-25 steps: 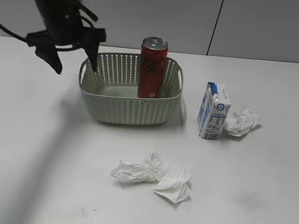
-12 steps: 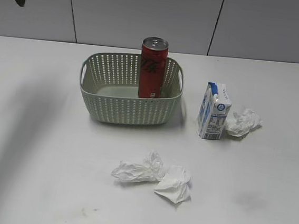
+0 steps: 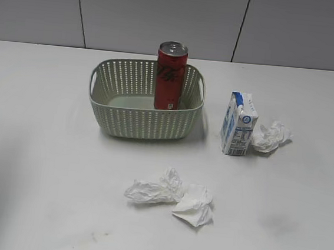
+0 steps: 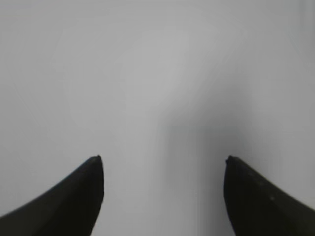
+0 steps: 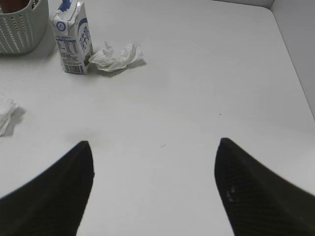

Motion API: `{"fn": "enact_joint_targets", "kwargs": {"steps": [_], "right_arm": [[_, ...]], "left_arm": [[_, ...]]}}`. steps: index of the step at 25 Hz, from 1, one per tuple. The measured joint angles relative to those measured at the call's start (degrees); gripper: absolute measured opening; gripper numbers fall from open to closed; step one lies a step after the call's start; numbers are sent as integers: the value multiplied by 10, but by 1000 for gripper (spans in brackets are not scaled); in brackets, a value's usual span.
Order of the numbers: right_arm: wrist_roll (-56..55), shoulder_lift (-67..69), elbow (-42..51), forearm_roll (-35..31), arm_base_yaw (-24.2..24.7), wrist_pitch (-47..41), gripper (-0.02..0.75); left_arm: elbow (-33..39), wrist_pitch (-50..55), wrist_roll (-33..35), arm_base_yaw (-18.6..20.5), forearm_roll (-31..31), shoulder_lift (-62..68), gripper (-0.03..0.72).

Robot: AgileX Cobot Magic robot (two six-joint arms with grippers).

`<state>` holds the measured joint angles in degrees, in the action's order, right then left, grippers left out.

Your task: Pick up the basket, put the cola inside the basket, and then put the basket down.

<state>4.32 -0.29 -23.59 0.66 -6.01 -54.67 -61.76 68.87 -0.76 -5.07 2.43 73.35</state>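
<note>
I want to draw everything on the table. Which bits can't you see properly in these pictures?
- Lower part of the cola: exterior view, hidden behind the basket's front wall.
- Milk carton print: too small to read in any view.
- Basket in the right wrist view: cut off by the top-left edge.
- Left gripper: its view shows only blank, blurry surface.
</note>
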Motion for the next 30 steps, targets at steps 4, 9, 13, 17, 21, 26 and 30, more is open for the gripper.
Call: {"fn": "enact_joint_targets", "kwargs": {"steps": [4, 9, 13, 17, 21, 26, 30], "right_arm": [[0, 0, 0, 0, 0, 0, 594], [0, 0, 0, 0, 0, 0, 594], [0, 0, 0, 0, 0, 0, 594], [0, 0, 0, 0, 0, 0, 594], [0, 0, 0, 0, 0, 0, 594], [0, 0, 0, 0, 0, 0, 594], [0, 0, 0, 0, 0, 0, 594]], "left_arm": [[124, -34, 0, 0, -16, -102, 578], [231, -51, 0, 0, -18, -213, 578], [291, -58, 0, 0, -19, -295, 578], [328, -66, 0, 0, -20, -373, 578], [334, -66, 0, 0, -24, -450, 578], [334, -66, 0, 0, -24, -547, 578], [334, -66, 0, 0, -24, -612, 578]]}}
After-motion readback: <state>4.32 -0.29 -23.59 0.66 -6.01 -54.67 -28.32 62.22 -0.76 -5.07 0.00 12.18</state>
